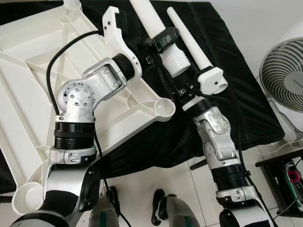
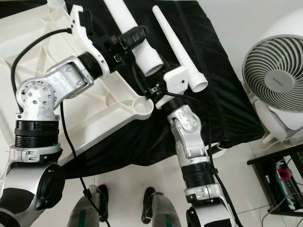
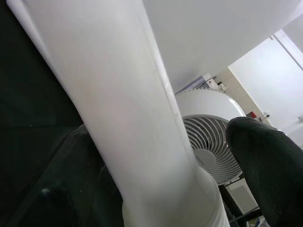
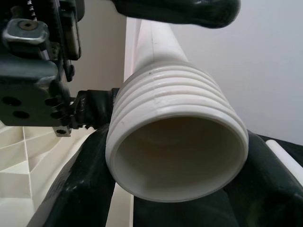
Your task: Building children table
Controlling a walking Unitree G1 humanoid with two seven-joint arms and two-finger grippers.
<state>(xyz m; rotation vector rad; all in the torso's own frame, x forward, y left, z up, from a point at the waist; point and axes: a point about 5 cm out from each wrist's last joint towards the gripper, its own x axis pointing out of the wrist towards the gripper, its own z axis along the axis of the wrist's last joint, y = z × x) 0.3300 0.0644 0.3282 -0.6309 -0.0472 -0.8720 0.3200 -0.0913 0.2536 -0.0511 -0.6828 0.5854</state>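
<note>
A white plastic tabletop (image 1: 28, 71) lies upside down on a black cloth, with a round corner socket (image 1: 163, 108) near the middle. My left gripper (image 1: 163, 38) is open around a white table leg (image 1: 144, 14) just above its threaded end (image 1: 175, 64), which hangs over the cloth beyond the socket. My right gripper (image 1: 180, 85) comes up from below. In the right wrist view its fingers (image 4: 80, 189) press on both sides of the threaded end (image 4: 175, 137). A second white leg (image 1: 187, 40) lies on the cloth to the right.
The black cloth (image 1: 227, 109) covers a table under the parts. A white fan (image 1: 284, 75) stands at the right, and a dark shelf (image 1: 284, 175) with a pink item is at the lower right. My feet (image 1: 161, 208) stand on pale tiles by the cloth's near edge.
</note>
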